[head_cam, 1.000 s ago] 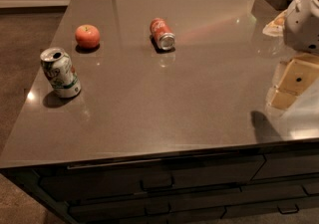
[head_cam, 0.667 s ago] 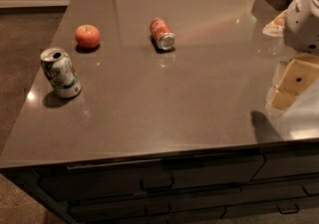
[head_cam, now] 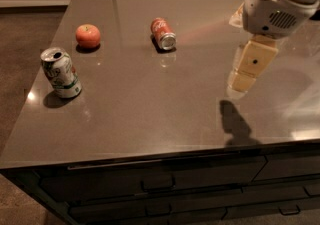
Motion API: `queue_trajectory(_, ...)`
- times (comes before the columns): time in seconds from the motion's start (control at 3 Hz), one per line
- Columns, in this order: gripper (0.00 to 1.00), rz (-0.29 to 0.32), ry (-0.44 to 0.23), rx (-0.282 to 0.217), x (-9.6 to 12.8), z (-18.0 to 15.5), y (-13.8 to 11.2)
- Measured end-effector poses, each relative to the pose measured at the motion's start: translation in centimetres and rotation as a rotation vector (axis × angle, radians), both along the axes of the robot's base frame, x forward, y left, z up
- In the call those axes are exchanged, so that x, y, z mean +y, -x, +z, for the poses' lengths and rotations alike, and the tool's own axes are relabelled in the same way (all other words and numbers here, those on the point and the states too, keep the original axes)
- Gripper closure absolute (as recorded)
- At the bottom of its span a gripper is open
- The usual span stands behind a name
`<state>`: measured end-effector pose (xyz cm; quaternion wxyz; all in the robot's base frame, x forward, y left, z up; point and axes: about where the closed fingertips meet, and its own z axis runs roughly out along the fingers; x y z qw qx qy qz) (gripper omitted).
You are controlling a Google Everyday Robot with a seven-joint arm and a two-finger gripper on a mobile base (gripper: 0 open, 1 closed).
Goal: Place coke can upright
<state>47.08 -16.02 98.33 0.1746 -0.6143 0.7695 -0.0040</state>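
Note:
The coke can (head_cam: pixel 163 33) is red with a silver end and lies on its side at the back middle of the dark tabletop (head_cam: pixel 150 104). Its silver end faces the front. My gripper (head_cam: pixel 246 71) hangs above the right side of the table, to the right of the can and nearer the front. It is well apart from the can and holds nothing that I can see. The white arm housing (head_cam: pixel 279 4) sits above it.
A white-and-green can (head_cam: pixel 61 72) stands upright near the table's left edge. A round red apple (head_cam: pixel 88 36) sits at the back left. Drawers with handles (head_cam: pixel 157 183) run along the front below the table edge.
My gripper and arm have moved left, further over the table and closer to the coke can. The cans and the apple have not moved.

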Motion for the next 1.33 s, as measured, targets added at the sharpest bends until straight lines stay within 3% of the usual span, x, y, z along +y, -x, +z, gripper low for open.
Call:
queue_trajectory(0.33,0.0,-0.065,-0.033,0.025,3.9,-0.4,-3.5)
queue_trajectory(0.67,0.0,-0.178,-0.06,0.018,6.6,-0.7,-7.6)
queue_trajectory(1.0,0.0,-0.341,-0.08,-0.006,8.4,-0.5,-12.3)
queue_trajectory(1.33,0.0,-0.487,-0.115,0.015,9.5,-0.6,-15.4)
